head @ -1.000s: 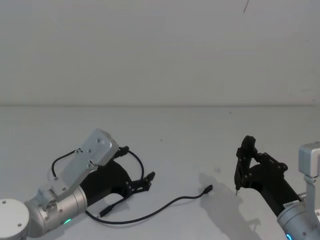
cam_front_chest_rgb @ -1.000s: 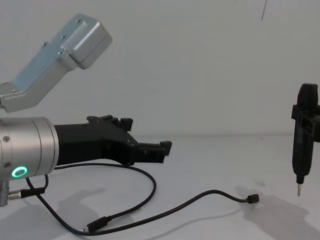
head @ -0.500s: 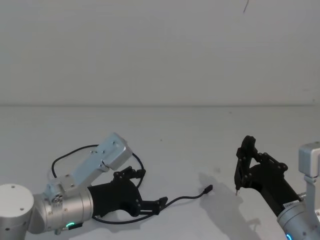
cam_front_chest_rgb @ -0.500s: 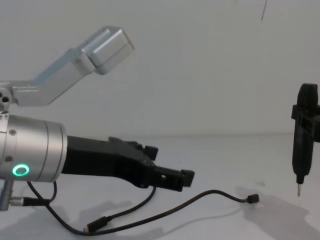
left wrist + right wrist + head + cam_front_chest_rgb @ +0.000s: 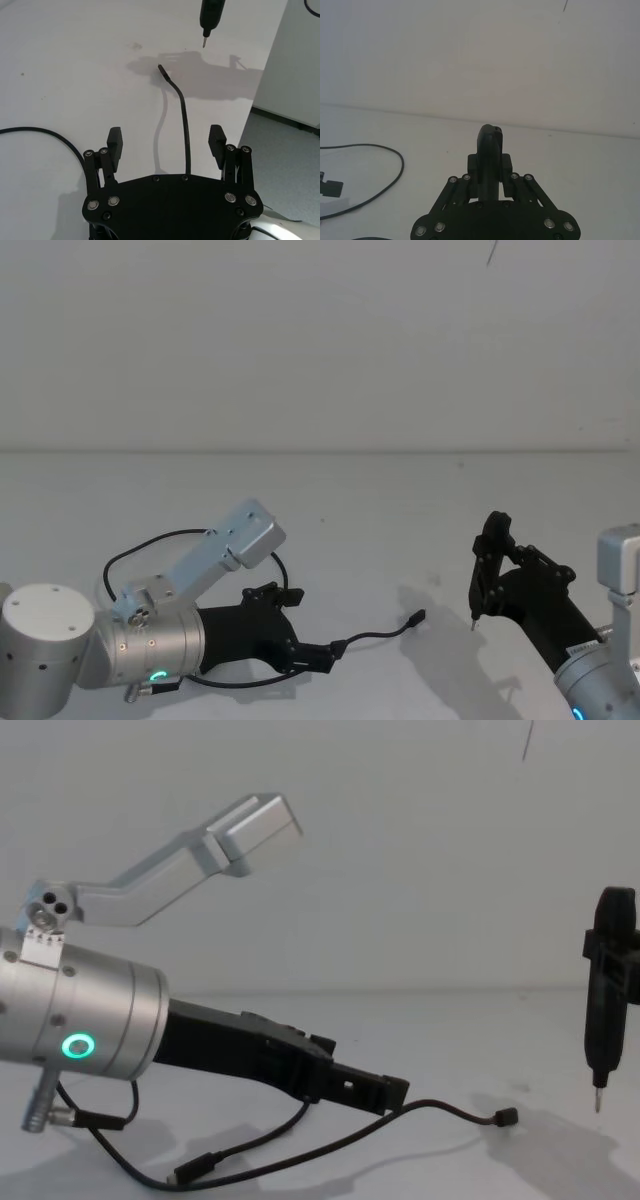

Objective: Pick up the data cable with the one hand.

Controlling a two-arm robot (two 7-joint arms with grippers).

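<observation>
Left pincer (image 5: 165,136) released, astride data cable (image 5: 183,110). Risk: closing too high, thin cord slips out. Right pincer (image 5: 490,167) parked at right, clenched on pointed tool (image 5: 606,1000).

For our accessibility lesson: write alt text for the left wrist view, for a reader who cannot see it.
The left gripper hangs open low over a white table, with the black data cable running forward between its jaws. The cable's plug end lies farther off, near the tip of a black pointed tool and its shadow.
</observation>
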